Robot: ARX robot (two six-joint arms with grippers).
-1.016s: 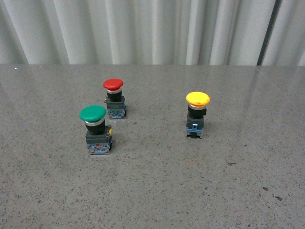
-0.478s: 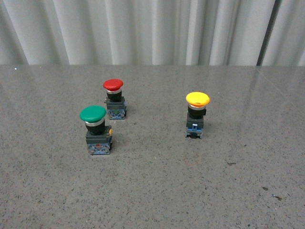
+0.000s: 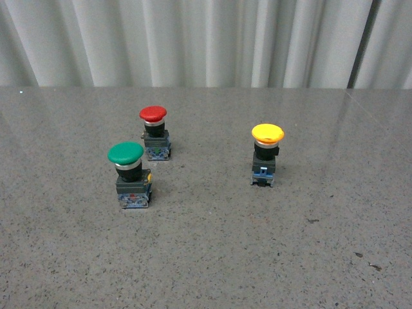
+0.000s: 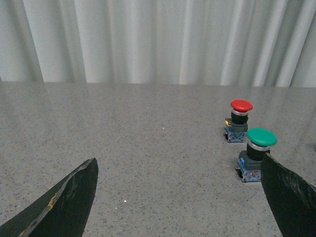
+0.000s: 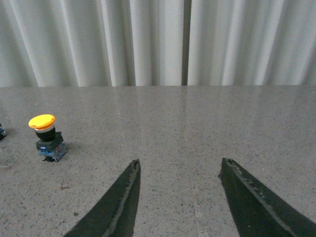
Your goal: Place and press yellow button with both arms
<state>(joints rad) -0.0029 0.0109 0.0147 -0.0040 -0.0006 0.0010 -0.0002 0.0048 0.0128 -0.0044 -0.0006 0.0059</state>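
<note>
- Standing upright on the grey speckled table (image 3: 212,257) in the front view are three push buttons; neither arm appears in this view.
- The yellow button (image 3: 266,154) serves as the landmark. It stands alone, cap up, on its blue-and-grey base, with bare table all around it.
- The green button (image 3: 131,174) stands well to the left of the yellow button and slightly nearer the camera.
- The red button (image 3: 155,132) stands to the left of the yellow button and slightly farther back, just behind the green button and apart from it.
- A white pleated curtain (image 3: 193,42) hangs behind the table's far edge.
- Left wrist view: the left gripper (image 4: 180,197) shows two dark fingers spread wide apart, with nothing between them but table.
- One finger (image 4: 289,195) overlaps the base of the green button (image 4: 256,154) in the picture; contact cannot be judged. The red button (image 4: 239,120) stands just beyond the green one. The yellow button is outside this view.
- Right wrist view: the right gripper (image 5: 180,197) shows two dark fingers apart and holding nothing.
- The yellow button (image 5: 46,137) stands upright on the table, well off to one side of the fingers (image 5: 116,205) and clear of them.
</note>
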